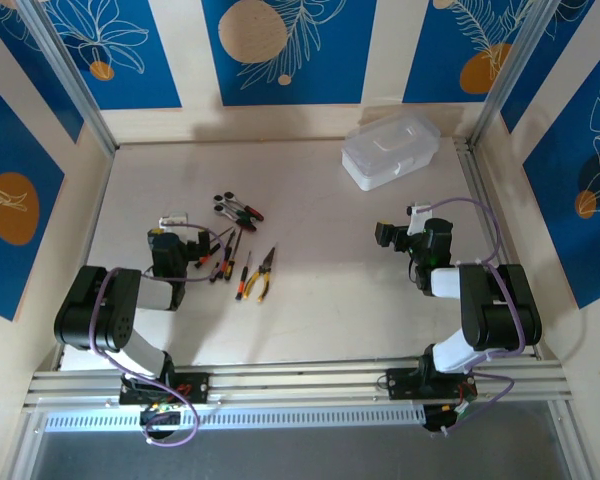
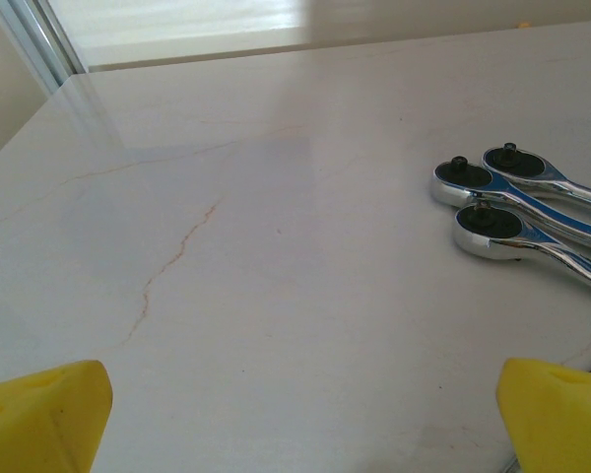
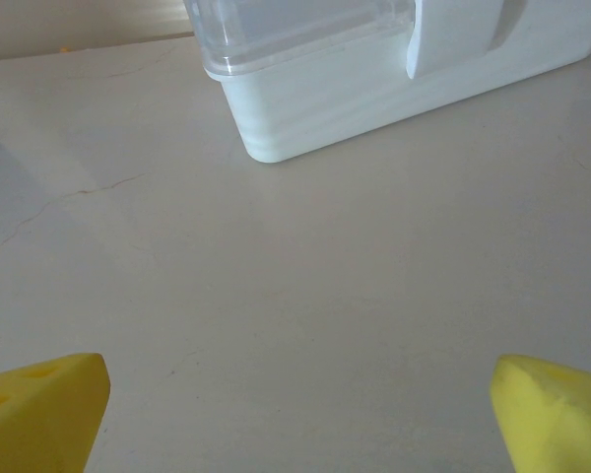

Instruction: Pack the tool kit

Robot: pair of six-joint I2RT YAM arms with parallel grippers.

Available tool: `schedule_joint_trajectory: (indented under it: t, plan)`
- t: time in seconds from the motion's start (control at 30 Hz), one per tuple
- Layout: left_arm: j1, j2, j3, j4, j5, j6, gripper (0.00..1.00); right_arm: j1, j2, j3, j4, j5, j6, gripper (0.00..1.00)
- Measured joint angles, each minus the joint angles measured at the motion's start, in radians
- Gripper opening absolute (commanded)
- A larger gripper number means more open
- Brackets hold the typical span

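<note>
The white case [image 1: 391, 152] sits shut on the pale table [image 1: 320, 300]; I can't make out its contents. Loose tools [image 1: 238, 248] lie well left of the case. The left gripper [image 2: 300, 404] gapes empty beside them, and the right gripper [image 3: 295, 404] gapes empty near the case.

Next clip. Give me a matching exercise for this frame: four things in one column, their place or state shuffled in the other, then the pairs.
1. plastic case
2. ratchet wrenches
3. pliers
4. right hand

A. open, pointed at the case
B. orange handles, left of the middle of the table
C. far right of the table, lid shut
D. chrome heads, lying side by side

Pairs: 1-C, 2-D, 3-B, 4-A
</note>
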Motion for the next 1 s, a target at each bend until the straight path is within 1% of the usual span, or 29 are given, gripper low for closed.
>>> schedule_joint_trajectory:
  t: [1.0]
  plan:
    - [0.000,-0.001,0.000,-0.001,0.018,0.005,1.00,0.000,0.000,0.000,0.000,0.000,0.000,0.99]
